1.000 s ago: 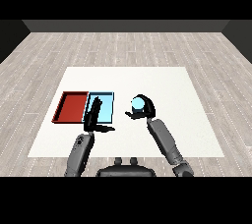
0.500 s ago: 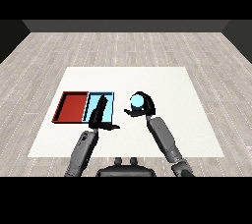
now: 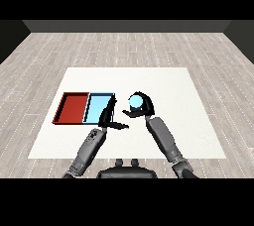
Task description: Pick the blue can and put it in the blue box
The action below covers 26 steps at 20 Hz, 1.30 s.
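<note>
Blue can (image 3: 135,102): curled inside my right robot hand (image 3: 142,106), fingers and thumb wrapped round it, just right of the light blue tray and not in it.
Right robot hand: closed round the can; my grey right forearm (image 3: 166,138) runs back from it toward the lower right.
Left robot hand (image 3: 109,116): fingers straight and relaxed, holding nothing, thumb stretched out to the right; it sits at the light blue tray's near right corner, overlapping the tray's right edge.
Light blue tray (image 3: 96,109): flat on the white desk (image 3: 168,84), touching the red tray along one side.
Red tray (image 3: 73,107): left of the light blue one, nothing seen in it.
In the way: my left robot hand lies between the can and the light blue tray's open floor.
Around: the desk stands on grey wood-plank floor (image 3: 208,51); my left forearm (image 3: 89,149) comes in from the lower left.
</note>
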Each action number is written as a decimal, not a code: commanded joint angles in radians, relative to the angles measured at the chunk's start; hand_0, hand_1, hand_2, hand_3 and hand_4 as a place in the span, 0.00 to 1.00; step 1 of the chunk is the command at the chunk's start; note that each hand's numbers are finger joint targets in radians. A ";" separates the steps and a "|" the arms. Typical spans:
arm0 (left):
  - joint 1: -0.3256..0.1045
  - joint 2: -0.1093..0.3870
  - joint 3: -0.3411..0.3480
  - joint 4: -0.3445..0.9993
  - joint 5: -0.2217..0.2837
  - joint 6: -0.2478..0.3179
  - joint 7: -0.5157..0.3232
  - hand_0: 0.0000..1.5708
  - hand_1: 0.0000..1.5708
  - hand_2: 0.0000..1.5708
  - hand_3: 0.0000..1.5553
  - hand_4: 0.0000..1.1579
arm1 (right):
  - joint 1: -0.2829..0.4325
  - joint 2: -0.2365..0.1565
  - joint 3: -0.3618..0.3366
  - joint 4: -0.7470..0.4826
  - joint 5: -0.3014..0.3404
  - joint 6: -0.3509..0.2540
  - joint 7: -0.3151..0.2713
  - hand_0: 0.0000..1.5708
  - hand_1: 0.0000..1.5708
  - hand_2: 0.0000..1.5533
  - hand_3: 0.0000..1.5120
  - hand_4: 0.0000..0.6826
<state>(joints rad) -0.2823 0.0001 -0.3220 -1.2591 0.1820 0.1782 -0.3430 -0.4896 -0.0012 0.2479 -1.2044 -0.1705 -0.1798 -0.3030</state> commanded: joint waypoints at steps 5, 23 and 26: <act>-0.061 0.000 -0.024 0.135 0.034 0.031 -0.020 0.00 0.00 0.00 0.00 0.00 | -0.059 0.001 0.007 0.043 -0.006 0.019 0.006 0.89 0.89 0.93 0.93 0.98; -0.091 0.042 -0.089 0.141 0.127 0.045 -0.033 0.00 0.00 0.00 0.00 0.00 | -0.114 0.001 0.203 0.067 -0.096 -0.134 -0.031 0.90 0.90 0.92 0.92 0.96; -0.101 0.000 -0.123 0.168 0.095 0.065 -0.022 0.00 0.00 0.00 0.00 0.00 | 0.008 0.001 0.172 -0.090 -0.032 -0.050 0.053 0.91 0.91 0.92 0.92 0.91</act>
<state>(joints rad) -0.3973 0.0049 -0.4375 -1.0562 0.3035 0.2390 -0.3975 -0.5019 -0.0001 0.4037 -1.2529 -0.2063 -0.2407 -0.2943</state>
